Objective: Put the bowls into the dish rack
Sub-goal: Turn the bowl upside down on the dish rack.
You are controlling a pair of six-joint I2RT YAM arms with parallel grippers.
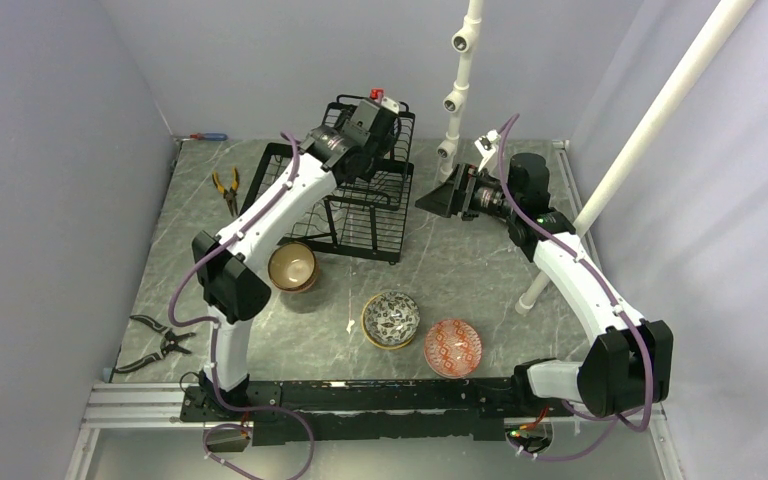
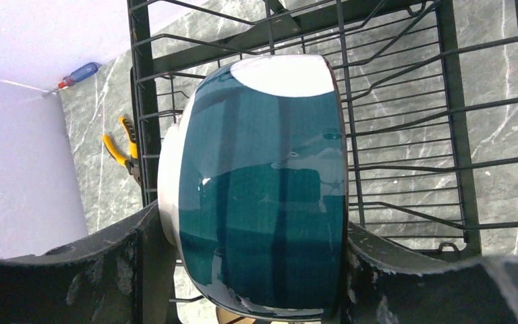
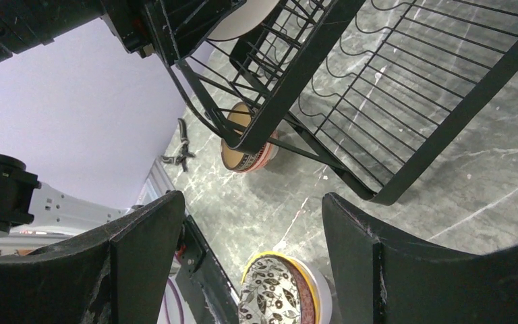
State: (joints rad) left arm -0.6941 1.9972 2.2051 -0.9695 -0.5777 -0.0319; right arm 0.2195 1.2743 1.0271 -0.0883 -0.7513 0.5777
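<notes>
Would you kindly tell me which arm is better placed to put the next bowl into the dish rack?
Left: the left jaws grip the teal bowl over the dish rack, while the right jaws stand open and empty beside it.

The grey marbled tabletop (image 1: 460, 270) carries a black wire dish rack (image 1: 360, 225) below the left gripper (image 2: 253, 226), with orange-handled pliers (image 1: 226, 186) off to that gripper's left. Nearer the arm bases than the right gripper (image 3: 253, 202) sit round ceramic bowls, some stacked, among them a brown bowl (image 1: 292, 267), a black-and-white patterned bowl (image 1: 391, 319) and a red-patterned bowl (image 1: 453, 346).
</notes>
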